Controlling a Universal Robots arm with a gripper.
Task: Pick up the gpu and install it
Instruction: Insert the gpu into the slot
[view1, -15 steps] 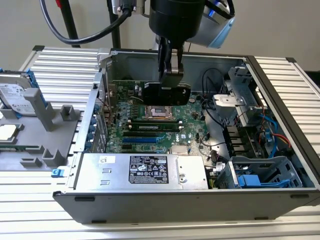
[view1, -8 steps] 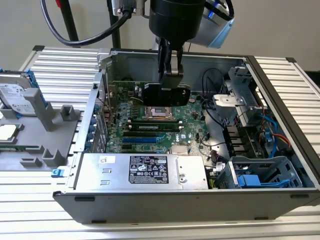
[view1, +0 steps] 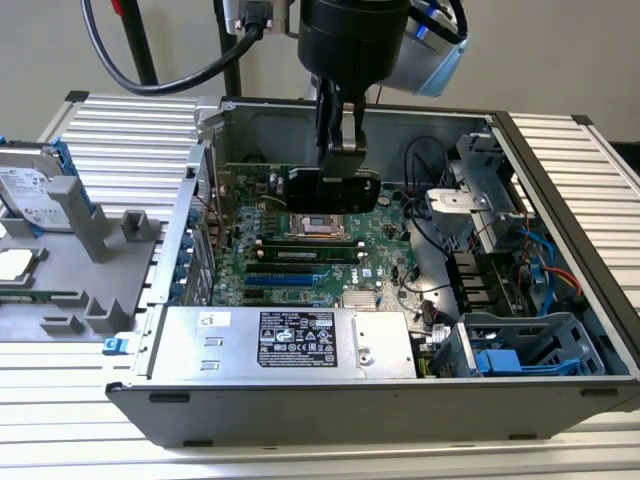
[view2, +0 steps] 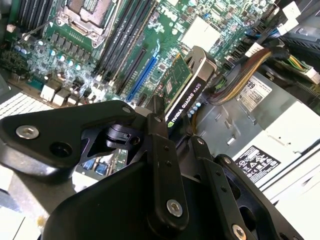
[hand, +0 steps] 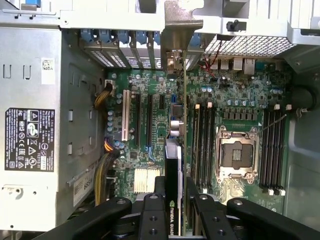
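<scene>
Exterior view, listed from its left to its right.

1. Silver hard drive in a blue frame, lying on a grey moulded plastic fixture on the ribbed aluminium table.
2. Open grey sheet-metal computer case; a matt steel power supply box with a printed label sits along its near wall.
3. Large green motherboard on the case floor, glossy, with long black expansion slots and an empty square processor socket.
4. Black metal gripper, fingers clenched on the gpu, a small flat card with a black cooler shroud, a green board face and a silver end bracket. The card hangs edge-down above the motherboard, its bracket toward the rear slot openings.
5. Silver drive cage and blue plastic bay.

Step in hand, by judgement: carrying and aligning the card over a slot; seating appears not yet done, though the card's lower edge is hard to make out. Next calls for a straight, level descent, edge connector squared to the slot.
</scene>
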